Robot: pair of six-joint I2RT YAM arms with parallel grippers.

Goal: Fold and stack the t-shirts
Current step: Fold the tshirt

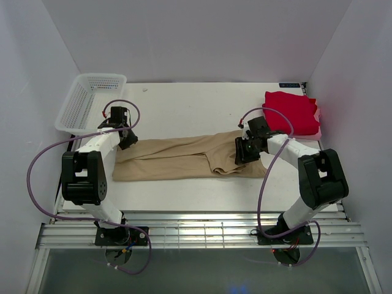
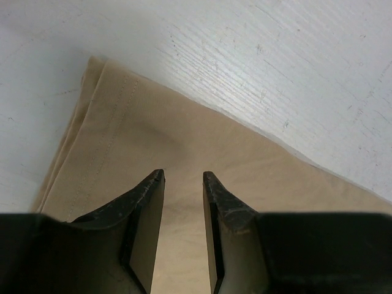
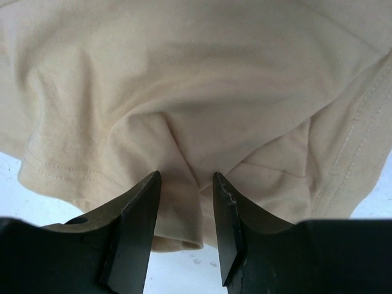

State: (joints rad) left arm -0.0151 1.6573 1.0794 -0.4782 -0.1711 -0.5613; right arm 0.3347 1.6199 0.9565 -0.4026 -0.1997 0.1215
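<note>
Tan-beige cloth t-shirt (image 1: 177,159) stretches left to right, left gripper (image 2: 184,175) and right gripper (image 3: 185,175) over its ends, jaws apart.

From high above the near edge, looking down across the whole table (image 1: 184,104) to its far edge. From the left wrist, tight on the tan t-shirt (image 2: 184,141) toward the left edge; from the right wrist, just as tight on its right end. Shared by all three: that shirt.

The white table (image 1: 184,104) carries a tan t-shirt (image 1: 177,160) folded into a long band across centre frame, a folded red t-shirt (image 1: 291,111) at upper right, and a white mesh basket (image 1: 89,101) at upper left.
</note>
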